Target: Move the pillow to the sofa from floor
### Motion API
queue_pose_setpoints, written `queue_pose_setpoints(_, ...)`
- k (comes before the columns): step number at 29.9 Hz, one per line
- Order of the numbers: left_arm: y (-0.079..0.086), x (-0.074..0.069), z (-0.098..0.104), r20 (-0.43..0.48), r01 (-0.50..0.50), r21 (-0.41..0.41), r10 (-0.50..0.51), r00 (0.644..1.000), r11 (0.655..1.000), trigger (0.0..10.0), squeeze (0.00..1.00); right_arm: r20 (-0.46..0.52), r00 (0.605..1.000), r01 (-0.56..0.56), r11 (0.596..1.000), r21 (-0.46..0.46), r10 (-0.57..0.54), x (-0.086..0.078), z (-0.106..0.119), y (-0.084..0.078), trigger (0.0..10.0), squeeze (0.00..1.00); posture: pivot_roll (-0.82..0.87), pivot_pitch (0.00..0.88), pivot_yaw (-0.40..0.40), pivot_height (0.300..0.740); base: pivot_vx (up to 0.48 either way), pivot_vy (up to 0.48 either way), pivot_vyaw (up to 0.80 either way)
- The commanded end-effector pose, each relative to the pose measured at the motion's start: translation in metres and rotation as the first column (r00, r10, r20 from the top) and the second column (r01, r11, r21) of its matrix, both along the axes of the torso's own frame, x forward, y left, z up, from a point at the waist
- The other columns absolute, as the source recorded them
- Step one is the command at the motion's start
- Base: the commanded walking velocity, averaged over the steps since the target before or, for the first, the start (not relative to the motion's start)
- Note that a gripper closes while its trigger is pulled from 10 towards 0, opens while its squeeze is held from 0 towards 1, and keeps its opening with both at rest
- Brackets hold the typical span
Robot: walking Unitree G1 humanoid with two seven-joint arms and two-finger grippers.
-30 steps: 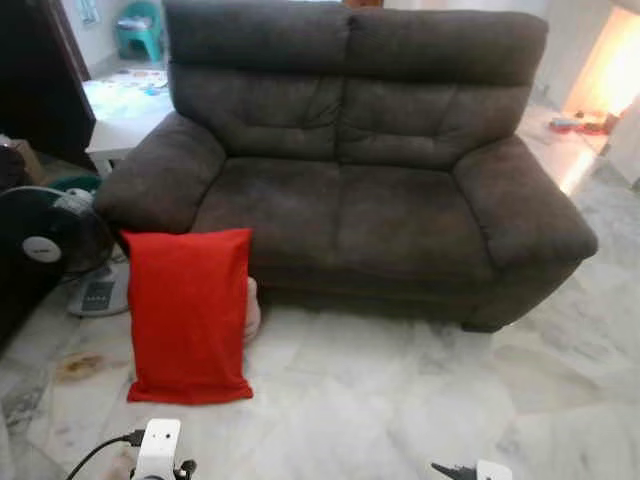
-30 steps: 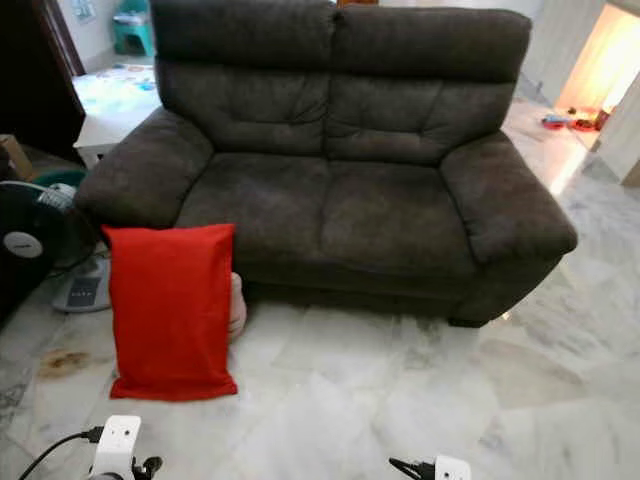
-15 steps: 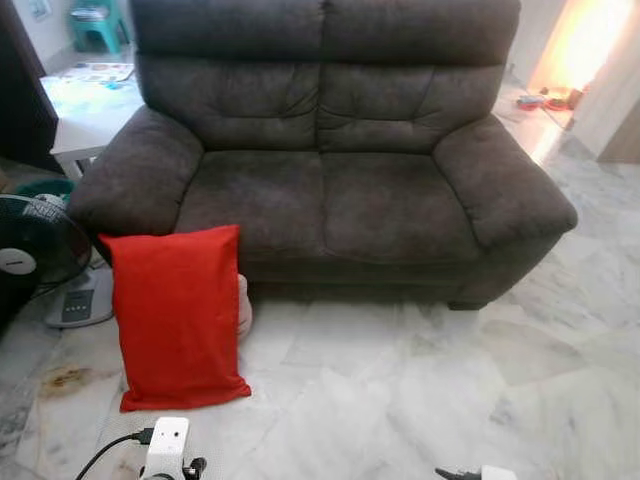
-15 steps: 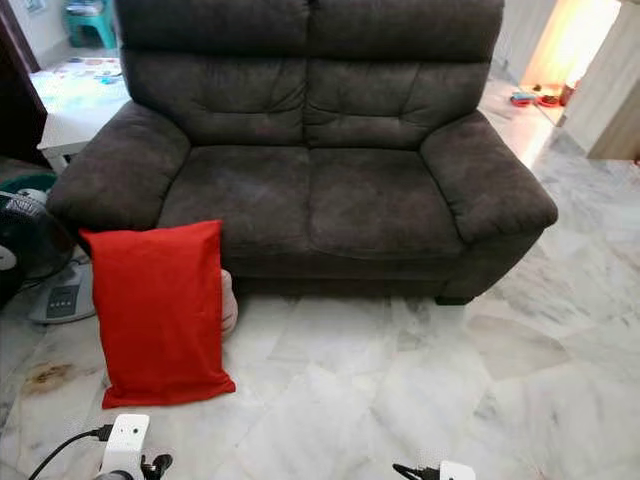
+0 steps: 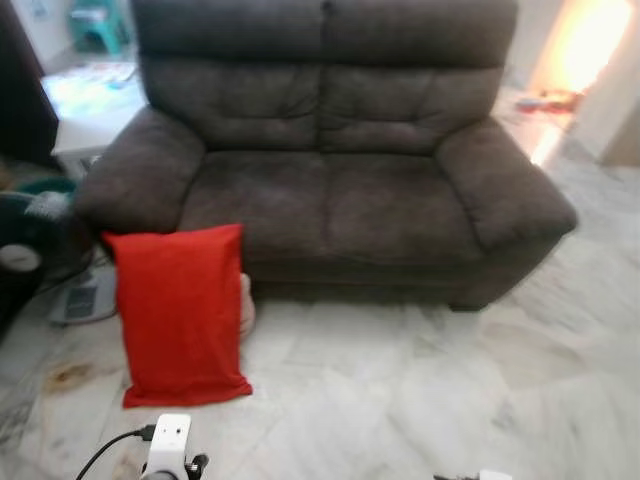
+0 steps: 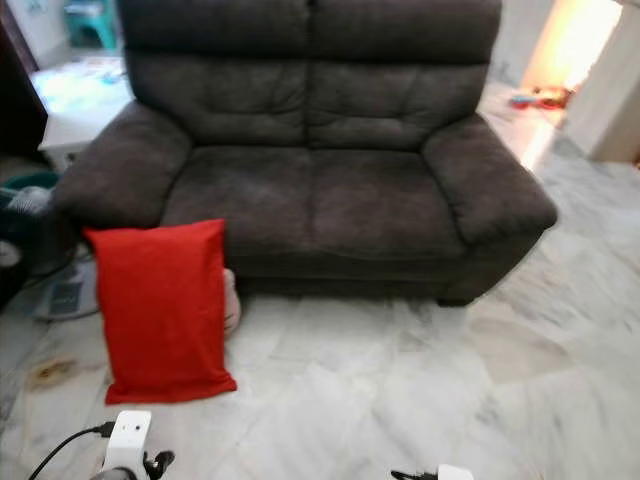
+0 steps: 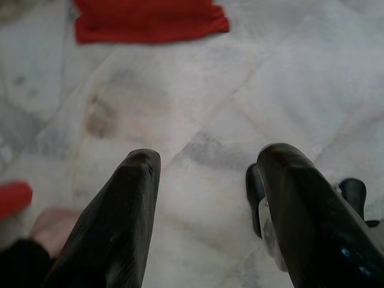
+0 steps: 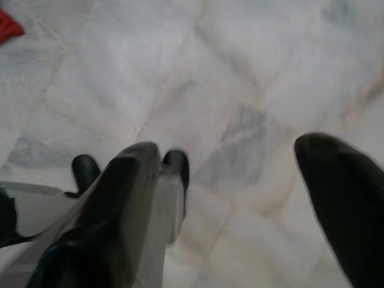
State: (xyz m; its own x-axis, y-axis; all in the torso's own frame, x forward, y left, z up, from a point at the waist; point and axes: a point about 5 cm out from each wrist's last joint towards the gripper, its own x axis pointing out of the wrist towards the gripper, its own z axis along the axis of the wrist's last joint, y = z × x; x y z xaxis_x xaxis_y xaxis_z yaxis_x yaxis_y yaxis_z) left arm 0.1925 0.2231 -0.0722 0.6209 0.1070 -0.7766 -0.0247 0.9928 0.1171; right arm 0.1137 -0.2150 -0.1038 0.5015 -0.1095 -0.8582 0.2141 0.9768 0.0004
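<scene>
- Home living rm: dark grey 2-seat sofa point(image 5: 330, 170) straight ahead of both grippers, on white marble floor point(image 5: 420, 400).
- Red pillow point(image 5: 180, 315) ahead of left gripper point(image 7: 204, 174), propped vs sofa front.
- Standing fan point(image 5: 25, 255) further out to left.
- White low table point(image 5: 85, 105) beyond sofa arm; lit doorway point(image 5: 590, 45) far right.

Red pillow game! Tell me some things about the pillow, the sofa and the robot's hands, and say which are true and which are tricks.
1. The red pillow stands on the marble floor, propped at the sofa's front. True.
2. The sofa is bright blue. False: it is dark brown-grey.
3. The left gripper has grabbed the pillow. False: its fingers are open over bare floor, holding nothing.
4. The right gripper is open. True.
5. The pillow lies on the sofa seat. False: it is down on the floor.
</scene>
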Motion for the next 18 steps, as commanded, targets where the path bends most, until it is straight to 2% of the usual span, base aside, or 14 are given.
queue_pose_setpoints(1, 0.0038, -0.0051, -0.0020, -0.020, -0.016, 0.008, 0.016, 1.000, 1.000, 10.0, 0.00, 0.015, 1.000, -0.006, 1.000, -0.003, 0.006, 0.0054, 0.0015, 0.0006, 10.0, 0.00, 0.05, 0.001, -0.027, 0.740, 0.337, 0.000, 0.80)
queue_pose_setpoints(8, 0.0038, -0.0053, -0.0022, -0.022, -0.021, 0.008, 0.021, 1.000, 1.000, 10.0, 0.00, 0.012, 1.000, -0.008, 1.000, 0.004, 0.008, 0.0052, 0.0013, 0.0010, 10.0, 0.00, 0.05, 0.002, -0.028, 0.740, 0.381, 0.000, 0.76)
queue_pose_setpoints(17, 0.0038, -0.0052, -0.0021, -0.021, -0.025, 0.007, 0.025, 0.999, 1.000, 10.0, 0.00, 0.013, 1.000, -0.029, 1.000, -0.004, 0.029, 0.0061, 0.0017, 0.0008, 10.0, 0.00, 0.05, 0.003, -0.027, 0.740, 0.412, 0.000, 0.00)
queue_pose_setpoints(18, 0.0037, -0.0052, -0.0021, -0.021, -0.025, 0.007, 0.025, 0.999, 1.000, 10.0, 0.00, 0.013, 1.000, -0.028, 1.000, -0.006, 0.028, 0.0061, 0.0017, 0.0007, 10.0, 0.00, 0.05, 0.003, -0.028, 0.740, 0.420, 0.000, 0.80)
